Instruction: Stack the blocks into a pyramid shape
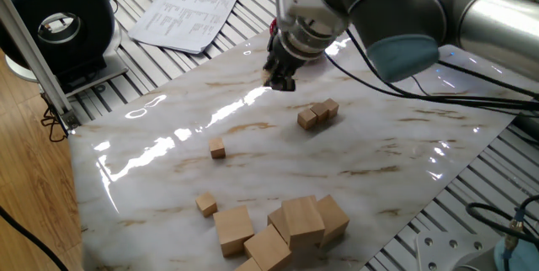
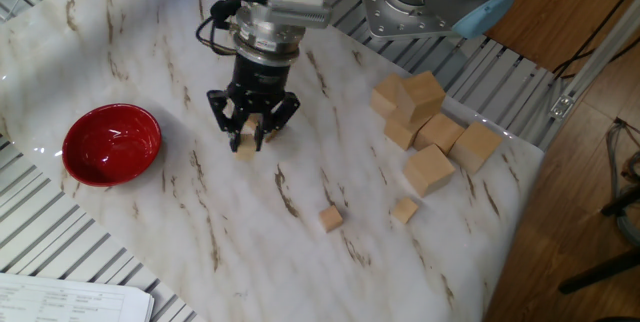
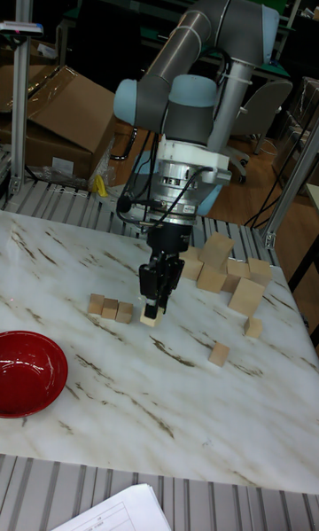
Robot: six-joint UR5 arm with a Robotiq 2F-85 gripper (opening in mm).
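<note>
The black two-finger gripper (image 3: 152, 311) is pinched on one small tan wooden cube (image 3: 150, 319), carried well above the white marbled tabletop (image 3: 133, 389). Going by the row of three small tan cubes (image 3: 110, 308) as the landmark, the held one hangs just beside its end, on the side away from the shiny red bowl (image 3: 27, 372). If I were driving, I'd center it over a seam between two row cubes and lower straight down so nothing gets shoved. Two loose small cubes (image 2: 331, 219) (image 2: 404, 209) lie well apart from the row, near the pile of big light-wood cubes (image 2: 425, 122). In the other fixed view the gripper mostly hides the row, so I can't tell if they're flush.
</note>
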